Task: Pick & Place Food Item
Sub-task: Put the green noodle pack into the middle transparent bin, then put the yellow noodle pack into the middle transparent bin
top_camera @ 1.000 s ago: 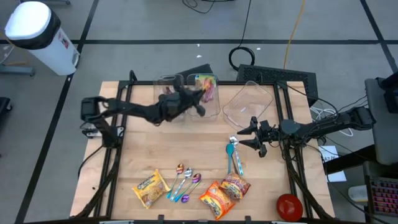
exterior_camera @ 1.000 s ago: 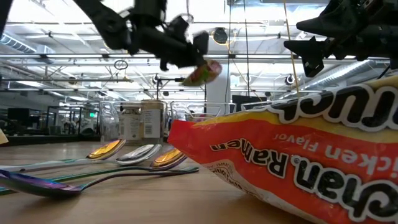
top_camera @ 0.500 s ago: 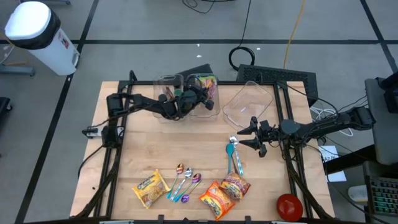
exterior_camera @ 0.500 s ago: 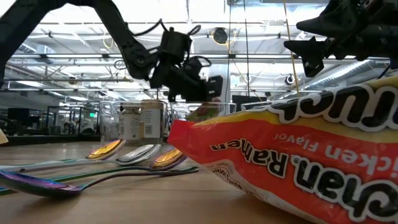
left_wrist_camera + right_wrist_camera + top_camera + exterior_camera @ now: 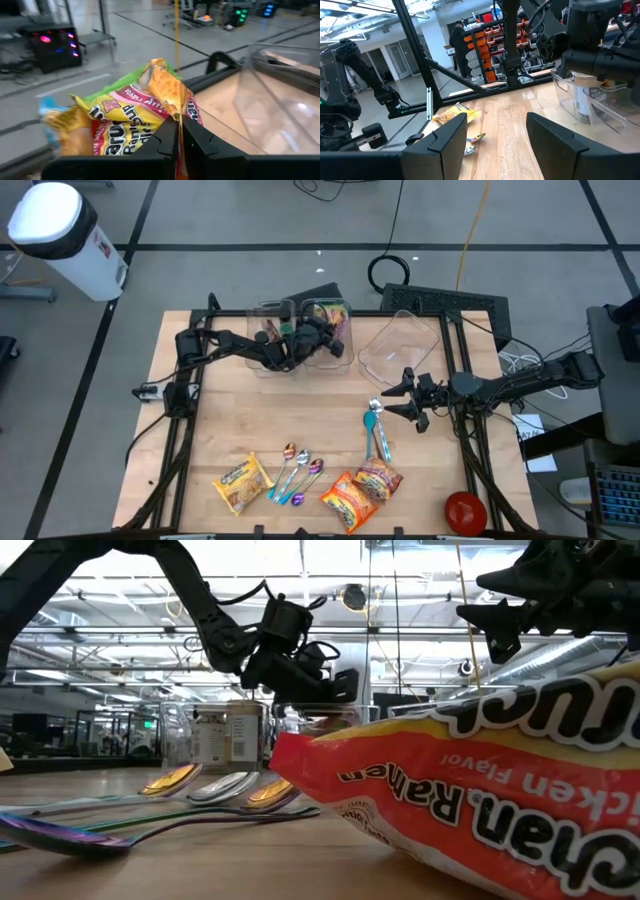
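Wooden table (image 5: pixel 230 425) | our left gripper (image 5: pixel 322 337) clamps a ramen packet (image 5: pixel 150 107) over the far bin (image 5: pixel 335 358) | right gripper (image 5: pixel 404 398) open, idle | risk: packet snags the rim.

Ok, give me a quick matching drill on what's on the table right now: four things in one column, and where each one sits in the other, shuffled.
Things:
1. left tool
2. right tool
3. red round object
4. teal spoon

Places:
A. table's front right corner
B. over the bin that holds snack packets, shut on a ramen packet
C. open, hovering right of centre, near the tipped clear bin
D. flat on the wood, just behind two ramen packets

Pairs: 1-B, 2-C, 3-A, 4-D
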### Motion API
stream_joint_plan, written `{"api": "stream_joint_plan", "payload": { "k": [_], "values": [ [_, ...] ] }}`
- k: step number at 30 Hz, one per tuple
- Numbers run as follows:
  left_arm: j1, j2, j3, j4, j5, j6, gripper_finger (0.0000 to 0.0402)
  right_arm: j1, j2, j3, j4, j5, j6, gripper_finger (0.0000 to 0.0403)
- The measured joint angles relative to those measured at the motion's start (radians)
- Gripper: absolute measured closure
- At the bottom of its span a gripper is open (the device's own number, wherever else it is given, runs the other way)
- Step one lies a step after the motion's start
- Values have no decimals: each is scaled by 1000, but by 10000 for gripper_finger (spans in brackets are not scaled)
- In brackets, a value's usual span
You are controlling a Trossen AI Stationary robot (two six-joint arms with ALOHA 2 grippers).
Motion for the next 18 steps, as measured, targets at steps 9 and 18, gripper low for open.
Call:
{"api": "stream_joint_plan", "payload": {
  "k": [9, 18],
  "values": [
    [8, -13, 0, -26, 114, 0, 286, 0, 0, 0, 0, 0, 0, 206],
    [4, -28, 0, -51, 158, 71, 183, 0, 0, 0, 0, -3, 3, 206]
  ]
}}
